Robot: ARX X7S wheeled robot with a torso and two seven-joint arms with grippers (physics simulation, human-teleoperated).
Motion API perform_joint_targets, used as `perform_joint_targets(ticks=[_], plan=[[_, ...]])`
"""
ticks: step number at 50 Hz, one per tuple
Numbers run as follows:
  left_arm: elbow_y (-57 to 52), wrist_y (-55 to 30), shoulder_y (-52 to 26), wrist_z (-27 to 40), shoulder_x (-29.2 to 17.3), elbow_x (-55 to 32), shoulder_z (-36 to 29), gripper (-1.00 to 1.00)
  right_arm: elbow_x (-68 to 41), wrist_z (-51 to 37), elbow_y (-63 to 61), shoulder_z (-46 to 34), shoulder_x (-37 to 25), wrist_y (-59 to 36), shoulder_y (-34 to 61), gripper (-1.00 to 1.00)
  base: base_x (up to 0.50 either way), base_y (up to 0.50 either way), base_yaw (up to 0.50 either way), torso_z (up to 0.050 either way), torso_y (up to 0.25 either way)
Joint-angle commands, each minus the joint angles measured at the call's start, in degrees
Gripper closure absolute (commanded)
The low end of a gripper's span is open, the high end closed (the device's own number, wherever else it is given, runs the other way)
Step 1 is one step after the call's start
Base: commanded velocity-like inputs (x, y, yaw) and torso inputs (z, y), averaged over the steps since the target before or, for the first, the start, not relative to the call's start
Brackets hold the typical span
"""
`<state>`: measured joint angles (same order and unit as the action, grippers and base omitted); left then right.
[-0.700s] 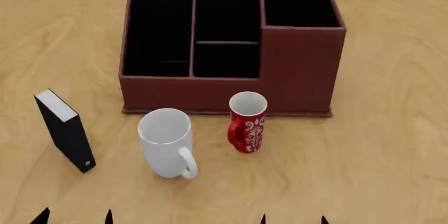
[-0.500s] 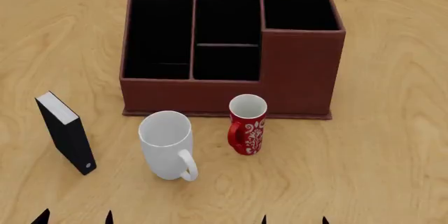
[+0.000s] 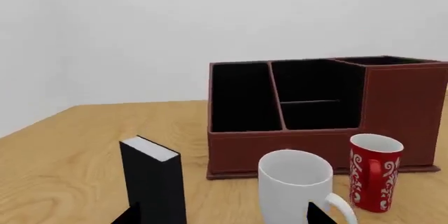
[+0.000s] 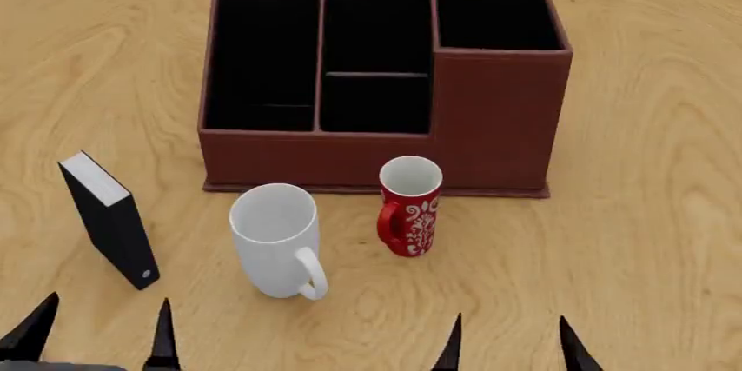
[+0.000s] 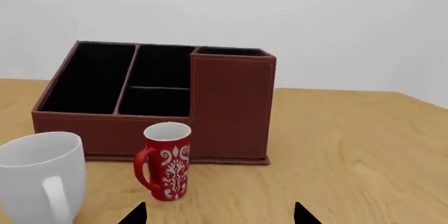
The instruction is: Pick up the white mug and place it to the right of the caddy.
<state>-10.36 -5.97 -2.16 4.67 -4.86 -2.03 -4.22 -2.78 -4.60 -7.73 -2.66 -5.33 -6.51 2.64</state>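
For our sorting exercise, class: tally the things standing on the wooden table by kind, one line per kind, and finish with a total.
Mugs: 2, the white mug and the red mug
Organiser boxes: 1, the caddy
Slim black boxes: 1, the black box
Total: 4

The white mug [image 5: 41, 174] stands beside the red mug [image 5: 166, 160], before the caddy [image 5: 157, 100].
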Motion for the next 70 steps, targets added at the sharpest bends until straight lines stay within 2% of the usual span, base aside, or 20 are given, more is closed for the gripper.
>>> perform_joint_targets(ticks=[1,8,9,10,11,18,23,33,37,46,70], plan=[[-16.4,-11.7,-6.8,0.7,-3.0,1.3,-1.3,-1.00,-1.7,-0.8,-15.9,1.4,-3.3,-10.8,5.5,-1.00,0.00,0.00,0.00,0.000,0.000],[-29.6,-25.7,-16.7,0.0,-5.2,2.8,-1.4,-1.00,-7.4,0.4,-29.0,4.0,-5.9,-24.4,12.4,-1.00,0.00,0.00,0.00,0.000,0.000],[-30.8,-27.0,-17.8,-0.1,-5.4,2.8,-1.4,-1.00,-8.0,0.5,-30.1,4.3,-6.1,-25.8,13.1,-1.00,0.00,0.00,0.00,0.000,0.000],[-30.0,-23.7,-16.6,0.3,-6.2,3.9,-1.9,-1.00,-8.8,0.3,-31.7,5.0,-6.4,-27.8,14.3,-1.00,0.00,0.00,0.00,0.000,0.000],[-31.2,-24.4,-17.8,0.3,-7.1,5.3,-2.7,-1.00,-9.6,0.4,-33.3,5.6,-6.9,-29.6,15.5,-1.00,0.00,0.00,0.00,0.000,0.000],[-39.2,-37.9,-29.4,-1.8,-8.6,5.8,-1.6,-1.00,-13.9,-0.9,-42.1,9.9,-9.2,-41.2,24.3,-1.00,0.00,0.00,0.00,0.000,0.000],[-43.5,-45.4,-36.0,-2.7,-9.1,6.9,-3.4,-1.00,-18.3,-1.5,-46.7,13.4,-9.2,-49.6,30.6,-1.00,0.00,0.00,0.00,0.000,0.000],[-48.6,-55.7,-45.4,-3.3,-9.1,7.9,-5.2,-1.00,-22.2,-2.5,-49.6,15.9,-9.8,-57.2,37.4,-1.00,0.00,0.00,0.00,0.000,0.000],[-49.2,-56.8,-46.6,-3.1,-9.1,8.6,-5.2,-1.00,-24.0,-3.0,-49.7,19.1,-8.6,-58.4,39.0,-1.00,0.00,0.00,0.00,0.000,0.000],[-49.5,-58.8,-48.9,-5.3,-7.4,10.7,-3.9,-1.00,-24.8,-3.6,-49.2,19.1,-8.9,-58.1,40.0,-1.00,0.00,0.00,0.00,0.000,0.000],[-49.4,-57.3,-46.7,-7.2,-6.4,13.5,-2.7,-1.00,-26.7,-5.1,-48.8,18.7,-9.1,-58.1,40.0,-1.00,0.00,-0.07,0.00,0.000,0.000]])
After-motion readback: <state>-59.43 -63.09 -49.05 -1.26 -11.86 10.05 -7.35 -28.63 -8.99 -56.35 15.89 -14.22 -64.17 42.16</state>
